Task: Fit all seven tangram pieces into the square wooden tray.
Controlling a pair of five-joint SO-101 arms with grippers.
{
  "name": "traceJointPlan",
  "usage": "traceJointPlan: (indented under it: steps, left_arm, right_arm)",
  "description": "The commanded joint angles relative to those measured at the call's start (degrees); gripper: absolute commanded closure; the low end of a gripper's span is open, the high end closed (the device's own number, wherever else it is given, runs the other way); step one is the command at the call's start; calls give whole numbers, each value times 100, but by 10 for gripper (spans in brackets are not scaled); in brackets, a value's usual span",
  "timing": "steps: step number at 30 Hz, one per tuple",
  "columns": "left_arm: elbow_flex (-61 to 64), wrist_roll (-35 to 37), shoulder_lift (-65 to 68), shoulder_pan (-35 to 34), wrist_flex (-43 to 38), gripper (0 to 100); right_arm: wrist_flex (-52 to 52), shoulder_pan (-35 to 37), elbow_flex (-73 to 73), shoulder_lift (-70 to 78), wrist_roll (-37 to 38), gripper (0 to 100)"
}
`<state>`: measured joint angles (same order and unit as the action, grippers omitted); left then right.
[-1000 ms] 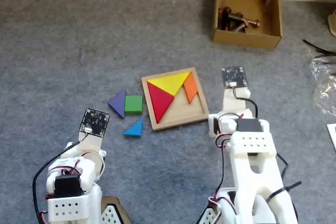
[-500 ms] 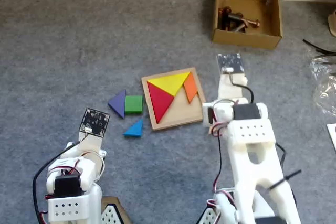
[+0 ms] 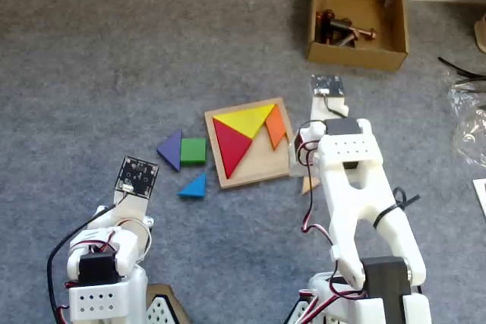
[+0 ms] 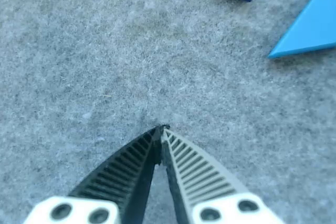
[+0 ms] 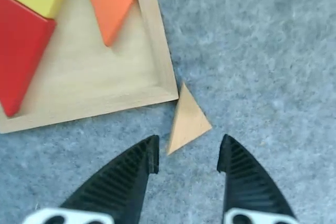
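The right claw [image 5: 189, 142] gapes wide, tips flanking the tan triangle piece [image 5: 188, 121], which lies on the desk [image 5: 262, 51] just beside the lower-right corner of the wooden tray [image 5: 156, 30] in the high view, long axis aimed at that corner. The left claw [image 4: 160, 132], pinched shut, is well apart.

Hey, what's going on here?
The right pincer hangs open by a small tan wooden triangle beside the square wooden tray, which holds a yellow triangle, a red triangle and an orange piece. The left pincer is shut above the grey carpet; a purple triangle, green square and blue triangle lie outside it.
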<state>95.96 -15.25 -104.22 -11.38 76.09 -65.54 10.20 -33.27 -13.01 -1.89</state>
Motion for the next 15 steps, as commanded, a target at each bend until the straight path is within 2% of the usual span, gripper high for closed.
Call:
traceJointPlan:
  steps: [1, 15]
  left_arm:
    - [119, 44, -40, -75, 35, 986]
    - [119, 44, -40, -75, 35, 986]
  right_arm:
    - [-66, 57, 347, -330, -62, 811]
    - [-40, -251, 321, -646, -53, 811]
